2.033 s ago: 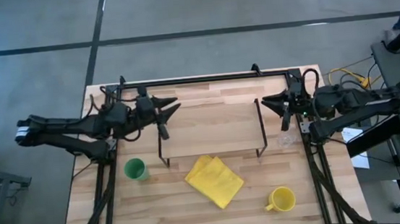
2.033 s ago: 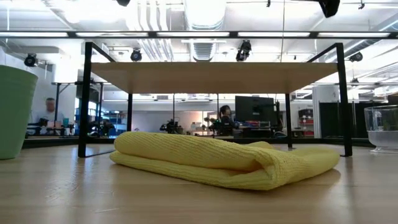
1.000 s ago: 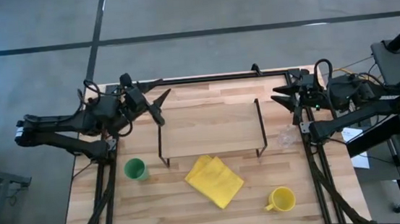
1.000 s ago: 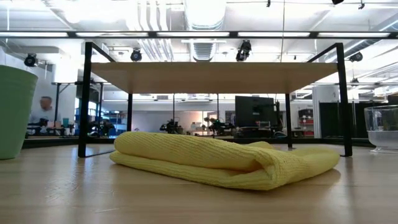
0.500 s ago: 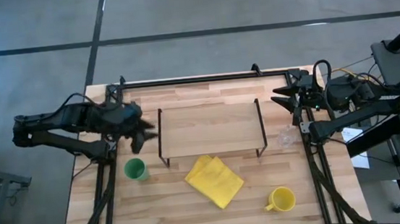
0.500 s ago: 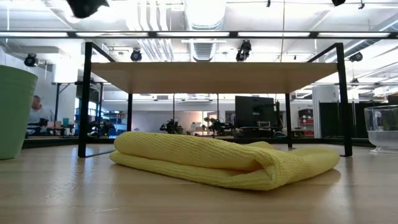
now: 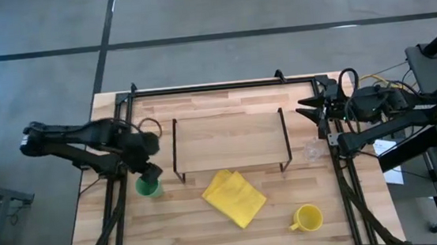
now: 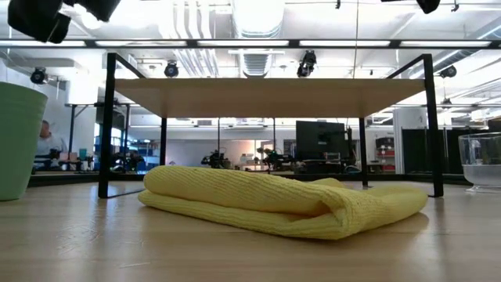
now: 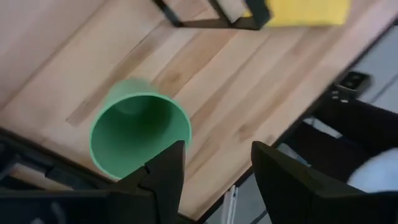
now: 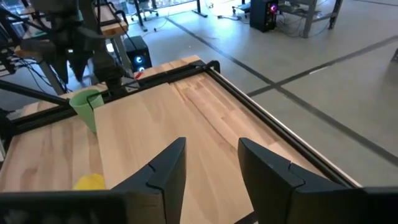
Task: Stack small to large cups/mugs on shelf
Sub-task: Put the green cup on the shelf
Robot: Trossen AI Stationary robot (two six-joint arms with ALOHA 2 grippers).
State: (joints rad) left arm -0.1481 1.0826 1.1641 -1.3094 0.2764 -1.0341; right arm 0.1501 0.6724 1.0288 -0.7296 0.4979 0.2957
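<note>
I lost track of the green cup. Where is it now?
In the high view, the green cup stands on the table's left side, beside the shelf's front-left leg, directly under the left tool.

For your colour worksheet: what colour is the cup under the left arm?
Green, clearest in the left wrist view.

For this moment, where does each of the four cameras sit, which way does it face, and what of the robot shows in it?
High view: above the table, looking straight down; both arms show, left gripper over the green cup, right gripper beside the shelf.
Low view: at tabletop height, looking level under the shelf past the yellow cloth; dark arm parts at the top.
Left wrist view: looks down into the green cup; its own open fingers show.
Right wrist view: looks across the shelf top; its own open fingers show.
Shared: the green cup appears in all four.
</note>
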